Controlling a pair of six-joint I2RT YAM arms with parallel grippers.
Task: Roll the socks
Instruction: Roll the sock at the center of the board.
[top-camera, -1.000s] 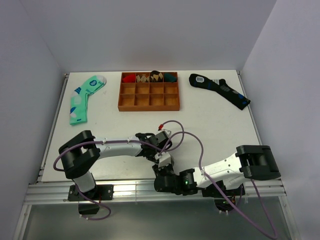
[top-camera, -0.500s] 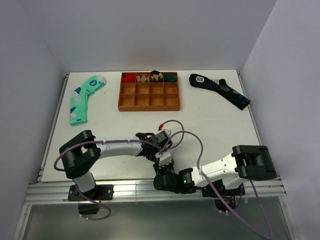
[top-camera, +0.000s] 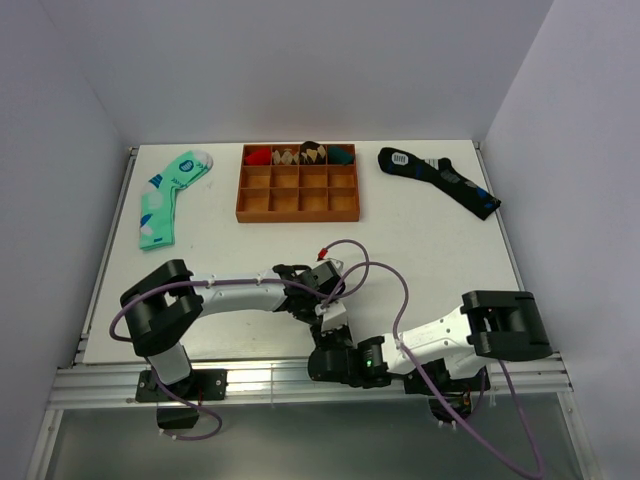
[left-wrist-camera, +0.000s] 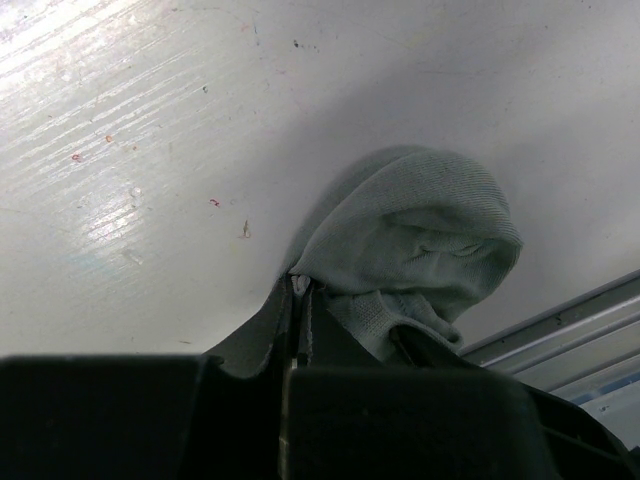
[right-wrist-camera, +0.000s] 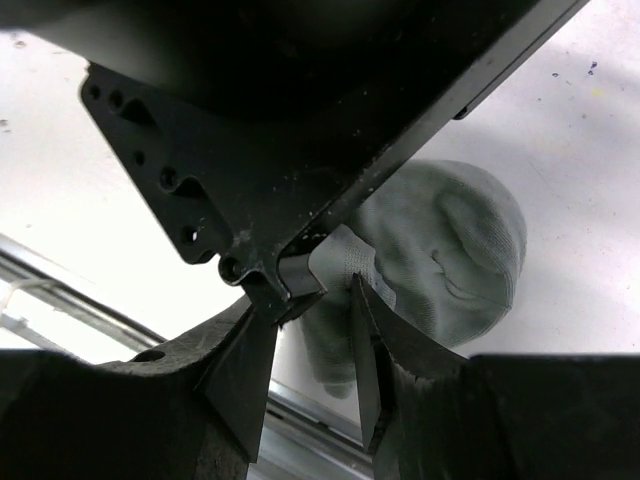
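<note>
One table (top-camera: 420, 250) is carrying one tray (top-camera: 298, 218) at its far edge, with one green sock (top-camera: 165, 195) and one navy sock (top-camera: 440, 180) lying by the far corners. At the near edge, the socks (left-wrist-camera: 420, 235) are lying bunched. The left gripper (left-wrist-camera: 298, 290) is pinching them. The right gripper (right-wrist-camera: 310, 370) is sitting narrow at their cuff, and I cannot tell whether it is gripping.

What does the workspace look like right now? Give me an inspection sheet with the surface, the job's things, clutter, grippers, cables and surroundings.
Surface: white table, with small specks and scuffs in the left wrist view.
Job's things: grey socks, bunched into a rounded bundle by the table's near edge.
Clutter: mint-green sock at back left; dark navy sock at back right; wooden divided tray between them, with rolled items in its back row.
Grippers: left gripper, jaws shut on the socks' fabric; right gripper, jaws slightly apart at the bundle, grip unclear.
Cables: purple cables loop over both arms.
Surroundings: white walls; metal rail along the near edge.
</note>
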